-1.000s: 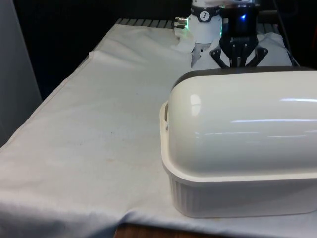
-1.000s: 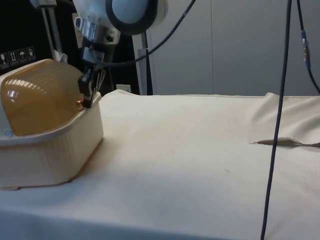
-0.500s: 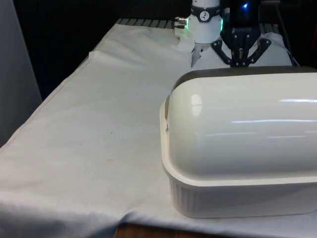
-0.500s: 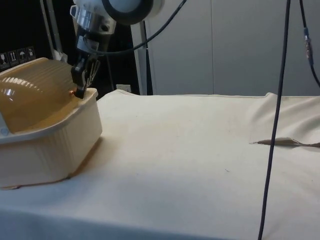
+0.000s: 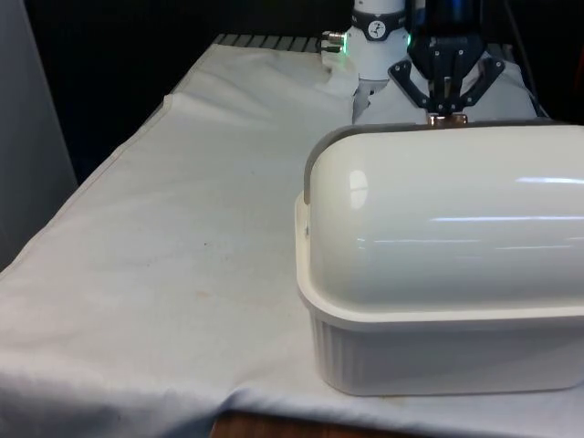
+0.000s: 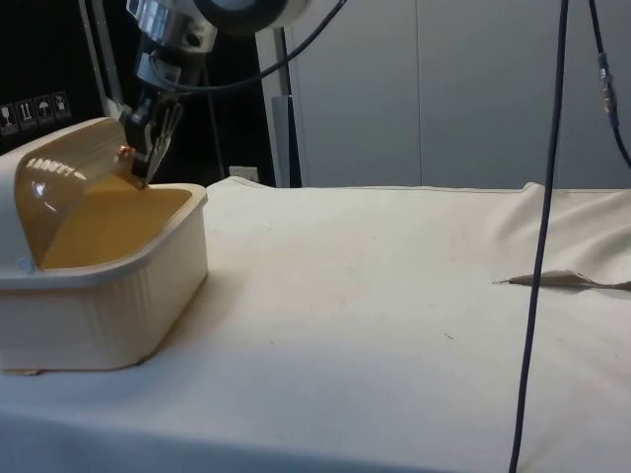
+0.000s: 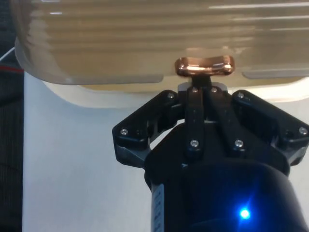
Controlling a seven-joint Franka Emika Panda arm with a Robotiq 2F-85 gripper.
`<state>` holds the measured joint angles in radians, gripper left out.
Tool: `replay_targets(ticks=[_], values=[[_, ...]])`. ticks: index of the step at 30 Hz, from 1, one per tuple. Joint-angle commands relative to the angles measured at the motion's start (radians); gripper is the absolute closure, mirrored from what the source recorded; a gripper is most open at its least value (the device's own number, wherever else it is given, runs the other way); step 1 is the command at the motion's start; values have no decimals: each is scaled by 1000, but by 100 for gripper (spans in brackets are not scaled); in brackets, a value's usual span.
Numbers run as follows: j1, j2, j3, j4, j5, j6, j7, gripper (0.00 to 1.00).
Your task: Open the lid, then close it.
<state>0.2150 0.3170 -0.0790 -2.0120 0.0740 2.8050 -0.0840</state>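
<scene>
**Lid part-raised, gripper clamped on its knob**

You have the bread box (image 5: 438, 347) at the lower right of the front view, its right end cut off by the frame edge. In the side view it sits at the lower left, also cropped. The lid (image 6: 69, 168) is rolled partway back there, leaving the box mouth open towards the cloth (image 6: 394, 325).

The gripper (image 7: 202, 92) has its fingers drawn together on the copper knob (image 7: 204, 66) at the lid's edge. In the front view the knob (image 5: 447, 119) just shows over the lid's crest at upper right, and the lid hides the fingertips. The pads grip the knob's stem, not its cap. You cannot see the box interior's contents from any view.
</scene>
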Motion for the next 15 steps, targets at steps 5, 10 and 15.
replay_targets(ticks=[5, 10, 15], values=[[0, 0, -1, 11, 0, 0, 0, 100], [1, 14, -7, 48, -2, 0, 5, 100], [1, 22, -10, 72, -3, 1, 6, 100]])
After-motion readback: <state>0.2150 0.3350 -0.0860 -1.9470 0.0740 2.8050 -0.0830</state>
